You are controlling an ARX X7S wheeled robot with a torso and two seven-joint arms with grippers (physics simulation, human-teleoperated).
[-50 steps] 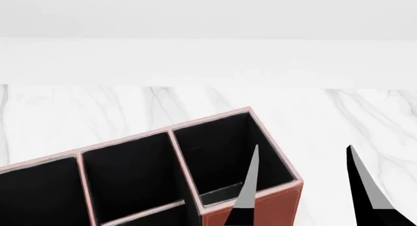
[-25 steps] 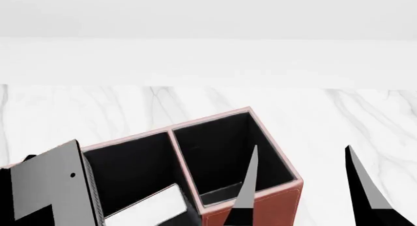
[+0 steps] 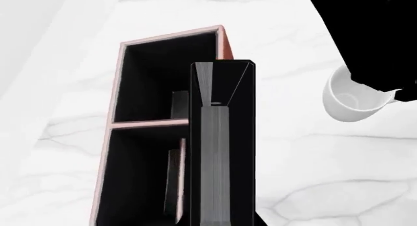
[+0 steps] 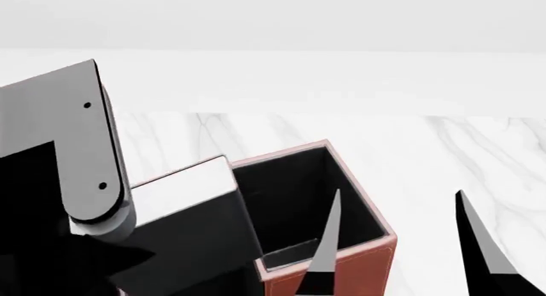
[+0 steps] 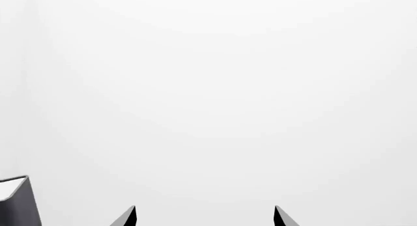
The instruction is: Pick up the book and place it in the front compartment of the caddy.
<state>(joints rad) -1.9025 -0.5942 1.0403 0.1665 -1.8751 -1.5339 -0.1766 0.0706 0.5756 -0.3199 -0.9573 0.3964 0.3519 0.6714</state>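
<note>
The book, black with a grey-white page edge, fills the middle of the left wrist view and runs off the frame at my left gripper, which is shut on it. The fingers themselves are hidden. Below the book lies the reddish-brown caddy with its black-lined compartments open. In the head view the book hangs over the caddy's middle compartments, beside my left arm. My right gripper stands open to the right of the caddy, and in its own view this gripper holds nothing.
A white mug stands on the marble table beside the caddy, partly covered by a black arm part. A white wall rises behind the table.
My left arm has risen into the head view with the book, moving up and back over the caddy's left and middle compartments. The right gripper has stayed put.
</note>
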